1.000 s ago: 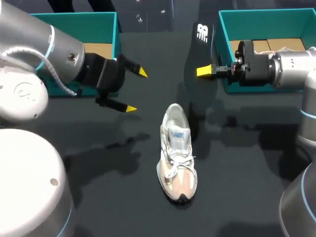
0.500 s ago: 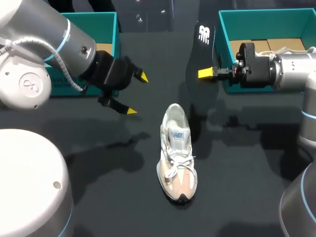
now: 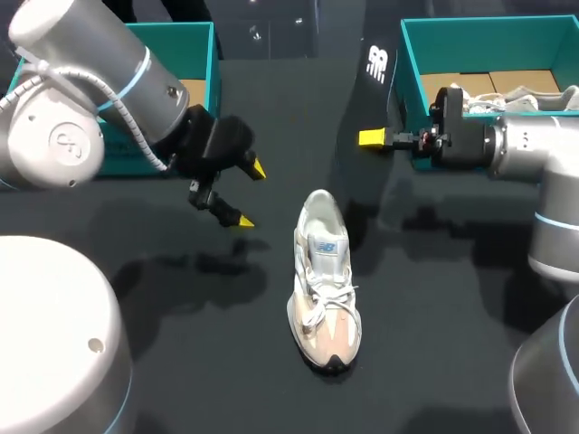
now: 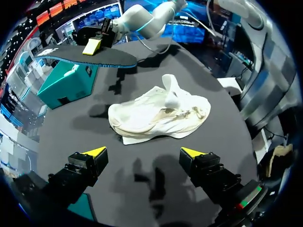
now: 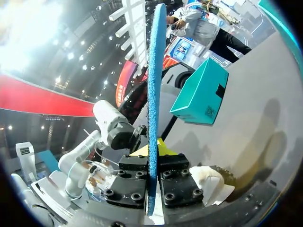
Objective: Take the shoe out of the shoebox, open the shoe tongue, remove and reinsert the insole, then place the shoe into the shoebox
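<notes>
A white and beige sneaker (image 3: 324, 289) lies on the dark table with its toe toward the front edge; in the left wrist view the sneaker (image 4: 156, 113) is just ahead of my fingers. My left gripper (image 3: 251, 194) hovers open and empty to the left of the heel, seen as (image 4: 143, 152) in the head view. The right gripper (image 3: 373, 137) is shut on the black insole (image 3: 373, 72), holding it roughly flat above the table behind the sneaker. In the right wrist view the insole (image 5: 154, 94) shows its blue underside edge, clamped in the right gripper (image 5: 152, 158).
A teal shoebox (image 3: 194, 54) stands at the back left. Another teal shoebox (image 3: 470, 36) at the back right has cardboard inserts and a white shoe (image 3: 529, 93) inside. My left arm's large base (image 3: 54, 344) fills the front left.
My left gripper has swung down and toward the sneaker's heel, its fingers turning. The right gripper with the insole has shifted slightly; the sneaker has not moved.
</notes>
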Robot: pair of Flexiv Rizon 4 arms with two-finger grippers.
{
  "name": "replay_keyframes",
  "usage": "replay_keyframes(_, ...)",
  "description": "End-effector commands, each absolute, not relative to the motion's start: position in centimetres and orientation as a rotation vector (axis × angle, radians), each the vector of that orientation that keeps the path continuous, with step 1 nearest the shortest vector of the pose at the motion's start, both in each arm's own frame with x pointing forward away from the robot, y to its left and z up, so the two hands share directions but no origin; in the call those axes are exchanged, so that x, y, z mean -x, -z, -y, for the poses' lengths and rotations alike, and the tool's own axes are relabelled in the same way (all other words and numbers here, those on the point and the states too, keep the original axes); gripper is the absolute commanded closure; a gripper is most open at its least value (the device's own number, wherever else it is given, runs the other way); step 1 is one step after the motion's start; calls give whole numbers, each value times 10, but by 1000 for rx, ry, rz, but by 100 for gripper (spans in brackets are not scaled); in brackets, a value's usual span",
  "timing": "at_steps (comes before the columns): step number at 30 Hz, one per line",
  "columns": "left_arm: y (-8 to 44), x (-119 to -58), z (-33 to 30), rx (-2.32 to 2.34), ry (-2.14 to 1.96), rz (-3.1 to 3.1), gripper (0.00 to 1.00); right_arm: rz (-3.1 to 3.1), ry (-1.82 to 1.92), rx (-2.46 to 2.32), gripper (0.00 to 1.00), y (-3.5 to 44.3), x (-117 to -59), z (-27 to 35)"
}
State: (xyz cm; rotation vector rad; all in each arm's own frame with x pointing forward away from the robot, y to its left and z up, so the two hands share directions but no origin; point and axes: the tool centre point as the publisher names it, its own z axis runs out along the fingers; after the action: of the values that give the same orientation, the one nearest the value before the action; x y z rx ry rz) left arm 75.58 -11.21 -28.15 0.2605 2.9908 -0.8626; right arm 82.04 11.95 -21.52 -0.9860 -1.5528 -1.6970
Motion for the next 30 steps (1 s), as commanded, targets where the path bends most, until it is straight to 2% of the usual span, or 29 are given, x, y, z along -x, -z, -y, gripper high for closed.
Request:
replay_keyframes(1, 289, -756, 120, -196, 696, -3015, 0, 1587, 1725, 1013, 100, 224, -826, -126)
replay_keyframes(13, 289, -756, 120, -196, 696, -3015, 0, 1594, 1721, 1018, 100, 227, -825, -130)
replay_keyframes(30, 327, -756, 140, -194, 678, -3095, 0, 1638, 1799, 863, 100, 246, -821, -155)
